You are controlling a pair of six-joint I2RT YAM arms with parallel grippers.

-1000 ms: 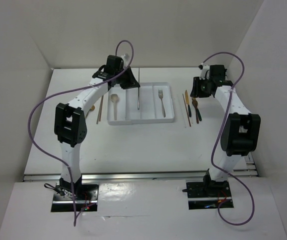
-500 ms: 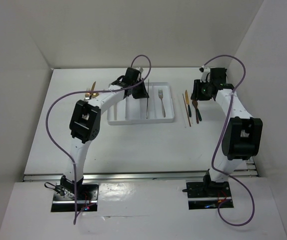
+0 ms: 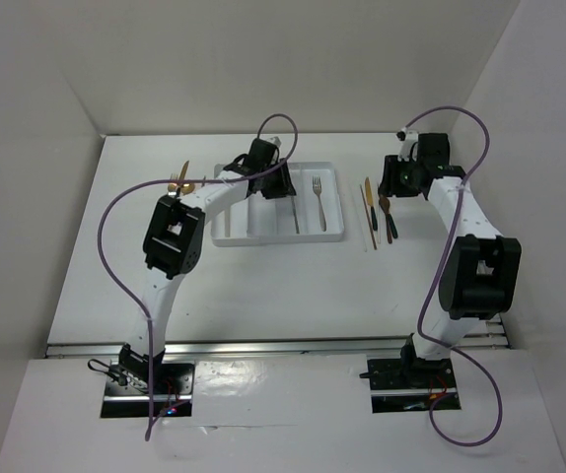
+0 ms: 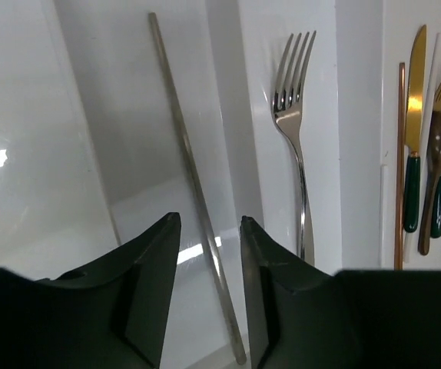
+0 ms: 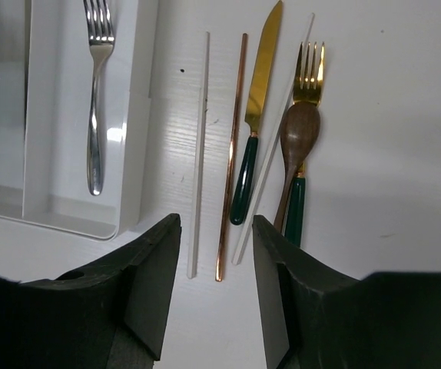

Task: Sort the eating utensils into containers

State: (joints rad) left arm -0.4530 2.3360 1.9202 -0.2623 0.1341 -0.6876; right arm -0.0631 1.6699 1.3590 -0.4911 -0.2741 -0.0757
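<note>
The white tray (image 3: 338, 219) lies mid-table. My left gripper (image 3: 275, 185) hangs open over it, and a silver chopstick (image 4: 188, 173) lies loose on a compartment floor between its fingers (image 4: 153, 269). A silver fork (image 4: 296, 146) rests in the compartment to the right. My right gripper (image 5: 215, 221) is open and empty above the near ends of a white chopstick (image 5: 200, 138) and a copper chopstick (image 5: 233, 146). Beside them on the table lie a gold knife (image 5: 259, 92), a second white chopstick (image 5: 276, 161), a gold fork (image 5: 308, 73) and a brown wooden spoon (image 5: 298, 138).
A gold utensil (image 3: 178, 181) shows left of the tray, partly hidden behind my left arm. The tray's right wall (image 5: 134, 146) runs close to the loose chopsticks. White enclosure walls stand at the back and on both sides.
My left arm came down over the tray with the silver chopstick, then opened; the chopstick now lies in a compartment. My right gripper widened a little and barely shifted.
</note>
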